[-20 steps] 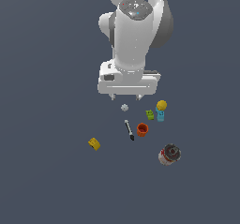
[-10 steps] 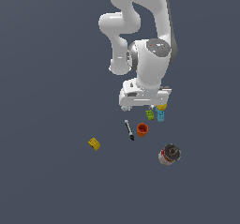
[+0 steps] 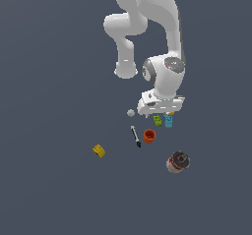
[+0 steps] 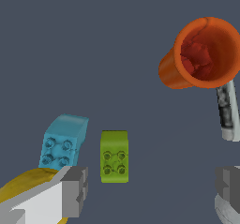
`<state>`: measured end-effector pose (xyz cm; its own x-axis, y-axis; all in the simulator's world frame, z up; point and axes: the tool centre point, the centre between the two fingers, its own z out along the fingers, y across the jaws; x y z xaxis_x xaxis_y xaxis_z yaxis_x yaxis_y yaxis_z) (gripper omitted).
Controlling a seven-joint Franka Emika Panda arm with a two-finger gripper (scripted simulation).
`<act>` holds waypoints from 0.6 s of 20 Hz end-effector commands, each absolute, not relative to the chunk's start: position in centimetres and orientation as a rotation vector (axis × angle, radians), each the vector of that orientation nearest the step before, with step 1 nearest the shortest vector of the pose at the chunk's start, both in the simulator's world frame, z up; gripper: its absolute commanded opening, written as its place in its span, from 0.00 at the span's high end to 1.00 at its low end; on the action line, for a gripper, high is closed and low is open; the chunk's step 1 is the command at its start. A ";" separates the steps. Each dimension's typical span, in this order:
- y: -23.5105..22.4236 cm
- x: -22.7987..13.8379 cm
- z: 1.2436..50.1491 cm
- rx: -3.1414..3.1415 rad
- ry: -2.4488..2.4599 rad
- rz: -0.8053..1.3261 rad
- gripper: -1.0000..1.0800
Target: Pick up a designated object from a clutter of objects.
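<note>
My claw (image 4: 149, 190) hangs wide open and empty, just above the green brick (image 4: 114, 156). The brick lies on the counter (image 4: 140, 106) beside a blue block (image 4: 63, 142), near an orange cup (image 4: 199, 54).

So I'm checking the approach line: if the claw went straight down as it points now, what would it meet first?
Probably the green brick, which lies between the open claw's fingers; depth is unclear, and the cyan block sits close beside it.

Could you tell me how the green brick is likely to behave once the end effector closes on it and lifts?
The green brick looks like rigid moulded plastic, so it probably won't deform. Its flat sides should grip well. Being small, it's likely light, though the blue brick close beside it might get nudged.
</note>
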<state>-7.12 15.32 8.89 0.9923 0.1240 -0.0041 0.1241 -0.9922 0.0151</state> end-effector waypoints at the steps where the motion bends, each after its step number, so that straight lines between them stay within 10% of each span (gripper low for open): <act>1: 16.2 -8.0 7.8 3.125 0.207 -0.001 0.04; 12: 17.7 -8.9 6.8 3.136 0.230 0.018 0.04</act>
<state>-8.98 17.71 6.73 0.9892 0.1461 0.0094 0.1461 -0.9893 -0.0014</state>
